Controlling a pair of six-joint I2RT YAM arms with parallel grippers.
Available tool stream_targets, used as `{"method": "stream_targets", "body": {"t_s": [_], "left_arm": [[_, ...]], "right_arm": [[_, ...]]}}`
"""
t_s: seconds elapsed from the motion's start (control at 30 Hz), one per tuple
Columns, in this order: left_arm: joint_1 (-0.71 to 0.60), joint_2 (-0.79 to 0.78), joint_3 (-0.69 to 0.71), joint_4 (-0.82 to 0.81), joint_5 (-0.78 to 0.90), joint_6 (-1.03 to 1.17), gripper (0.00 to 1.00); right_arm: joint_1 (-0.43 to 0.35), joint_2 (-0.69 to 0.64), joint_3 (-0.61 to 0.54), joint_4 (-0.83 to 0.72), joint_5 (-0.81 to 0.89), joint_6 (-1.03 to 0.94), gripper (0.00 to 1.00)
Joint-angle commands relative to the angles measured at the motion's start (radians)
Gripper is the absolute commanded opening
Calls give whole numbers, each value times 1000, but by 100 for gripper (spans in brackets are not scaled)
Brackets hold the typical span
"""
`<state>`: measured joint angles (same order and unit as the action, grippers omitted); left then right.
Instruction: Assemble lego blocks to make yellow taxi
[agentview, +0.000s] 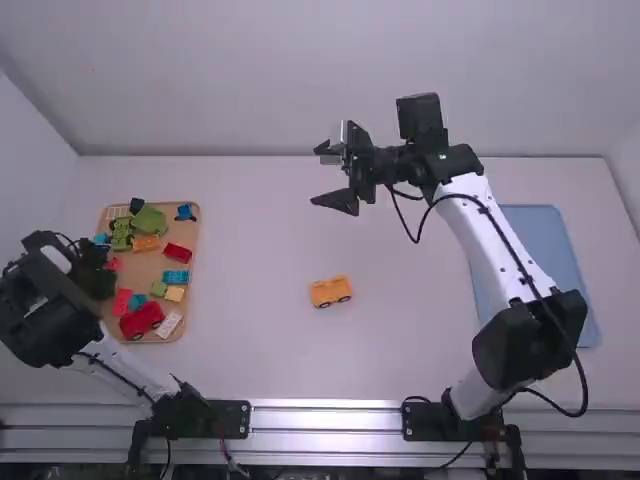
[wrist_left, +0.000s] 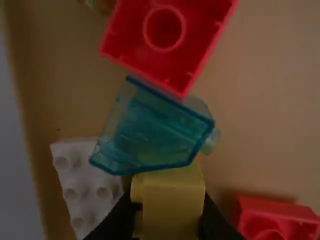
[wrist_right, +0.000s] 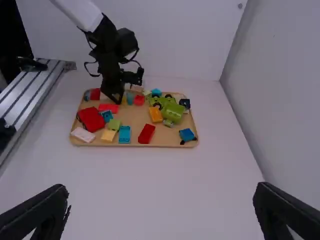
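Note:
In the high view a yellow-orange car base (agentview: 330, 291) with dark wheels sits on the white table. My left gripper (agentview: 100, 275) is low over the left side of the tan tray (agentview: 150, 267). The left wrist view has that gripper (wrist_left: 170, 220) shut on a yellow block (wrist_left: 172, 202), which lies against a translucent teal piece (wrist_left: 150, 132). My right gripper (agentview: 328, 176) hangs beyond the car base, open with nothing between its fingers; in its own view the gripper (wrist_right: 161, 192) has its fingers wide apart. An orange brick (agentview: 146, 243) lies in the tray.
Around the left fingers are a red block (wrist_left: 165, 37), a white brick (wrist_left: 85, 187) and another red brick (wrist_left: 275, 220). Green, blue and red pieces share the tray. A blue tray (agentview: 540, 250) lies at the right, partly behind the right arm.

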<state>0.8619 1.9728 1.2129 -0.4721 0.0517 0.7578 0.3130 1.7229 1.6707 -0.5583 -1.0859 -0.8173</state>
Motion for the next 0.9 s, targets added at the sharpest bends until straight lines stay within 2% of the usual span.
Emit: {"method": "stream_targets", "body": {"t_s": [0.0, 0.13, 0.27, 0.33, 0.4, 0.5, 0.6, 0.7, 0.73, 0.87], "left_arm": [[2, -2, 60, -59, 19, -82, 9], [2, -13, 174, -212, 22, -121, 10], [2, -49, 301, -380, 130, -144, 3], [2, -86, 322, -415, 204, -168, 2], [1, -137, 307, -415, 297, -178, 2], [-22, -228, 235, -370, 353, -176, 2], [-72, -348, 119, -279, 351, -193, 2], [-186, -526, -51, -124, 349, -193, 2], [-201, -543, -66, -109, 349, -192, 2], [-423, -756, -251, 99, 353, -146, 2]], "right_arm": [[2, 2, 23, 6, -5, 5, 99], [2, 2, 23, 31, -9, -29, 99], [2, 2, 23, 70, -6, -109, 99], [2, 2, 23, 106, 10, -79, 99], [2, 2, 22, 159, 47, 37, 99], [2, 2, 22, 219, 129, 232, 99], [2, 8, 22, 243, 172, 329, 99], [3, 43, 22, 281, 174, 419, 99], [3, 48, 22, 289, 174, 433, 99], [3, 124, 22, 371, 166, 639, 99]]}}
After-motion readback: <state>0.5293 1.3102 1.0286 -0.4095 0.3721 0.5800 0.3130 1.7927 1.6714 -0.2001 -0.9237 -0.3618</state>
